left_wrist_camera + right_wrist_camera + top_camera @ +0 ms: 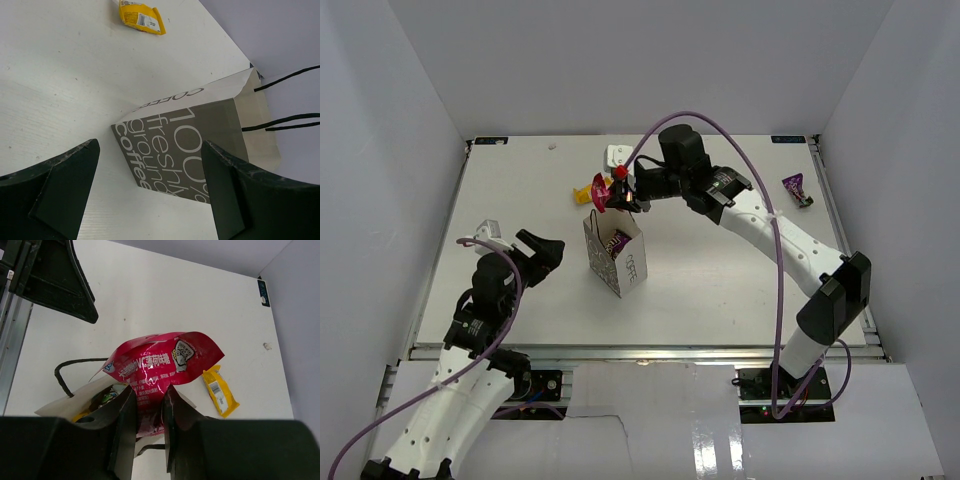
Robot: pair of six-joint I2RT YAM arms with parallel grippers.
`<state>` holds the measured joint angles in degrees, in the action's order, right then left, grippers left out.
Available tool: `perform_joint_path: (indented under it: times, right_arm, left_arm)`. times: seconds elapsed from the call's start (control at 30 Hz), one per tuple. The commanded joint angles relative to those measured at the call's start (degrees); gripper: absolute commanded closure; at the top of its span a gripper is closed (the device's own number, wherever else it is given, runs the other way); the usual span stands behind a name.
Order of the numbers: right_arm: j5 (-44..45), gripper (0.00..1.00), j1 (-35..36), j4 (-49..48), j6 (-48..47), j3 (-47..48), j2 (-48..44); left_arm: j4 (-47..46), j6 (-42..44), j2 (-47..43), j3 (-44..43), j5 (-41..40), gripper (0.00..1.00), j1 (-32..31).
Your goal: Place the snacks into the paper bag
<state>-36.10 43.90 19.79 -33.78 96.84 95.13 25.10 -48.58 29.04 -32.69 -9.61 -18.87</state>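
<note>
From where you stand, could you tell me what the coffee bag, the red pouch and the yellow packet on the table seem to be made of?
The paper bag: matte paper, judging by crisp folds and flat printed lettering, with thin cord handles. The red pouch: probably glossy plastic film, given its sheen and soft crinkles. The yellow packet: likely similar shiny film, wrinkled at the ends.

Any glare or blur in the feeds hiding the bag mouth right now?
Top external: even light, glare only on the glossy panel at the bottom edge; paper bag clear. Left wrist: bag lettering sharp, left end effector dark and soft-edged in the foreground. Right wrist: red-pink pouch print readable; right end effector and the pouch cover part of the bag mouth.
</note>
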Motion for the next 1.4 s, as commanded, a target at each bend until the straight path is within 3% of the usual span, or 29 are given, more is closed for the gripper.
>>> perform_joint_path:
  times: [0.0,0.27,0.37,0.5,0.63,0.73,0.83,0.97,1.1,1.23,1.37]
  right_arm:
    - [1.29,0.75,0.13,-3.53,1.35,-2.17,-1.00]
    - [1.55,0.60,0.31,-3.27,0.30,-7.80,-3.11]
    - [1.64,0.47,0.22,-2.92,-0.32,-8.50,-3.81]
    - [1.03,0.38,0.22,-1.95,-0.67,-8.33,-4.69]
    - [0.76,0.36,0.22,-0.81,-0.76,-7.37,-5.74]
    - [0.50,0.34,0.22,1.64,-1.90,-5.27,-7.41]
    - [0.76,0.26,-0.13,4.63,-5.59,-3.24,-9.26]
    - [-0.29,0.14,-4.68,9.11,-9.28,-4.11,-14.61]
    - [-2.30,0.04,-13.47,10.00,-10.25,-10.86,-18.75]
    - [-5.47,0.03,-23.49,14.48,-12.70,-19.12,-21.91]
    - [-6.26,0.02,-31.14,18.26,-19.98,-29.41,-24.99]
  left_arm:
    - [-0.14,-0.11,0.05,-0.36,0.38,0.08,-0.02]
    - [-0.49,-0.11,0.41,-0.18,0.55,0.07,-0.02]
    - [-0.84,-0.11,0.76,-0.45,0.55,0.07,-0.02]
    - [-1.46,0.06,2.86,-1.58,0.47,0.07,-0.02]
    - [-3.21,0.15,7.25,-3.78,0.73,0.07,-0.02]
    - [-5.06,2.08,13.31,-7.46,1.08,0.07,-0.02]
    - [-4.98,5.15,23.84,-14.73,1.95,0.06,0.76]
    - [-4.88,10.07,40.28,-25.21,9.33,0.07,7.60]
    - [-8.93,18.24,54.87,-33.82,23.46,0.06,13.24]
    - [-9.02,35.06,72.16,-47.00,29.54,0.10,14.13]
    - [-8.41,48.56,81.60,-58.70,36.49,0.10,14.04]
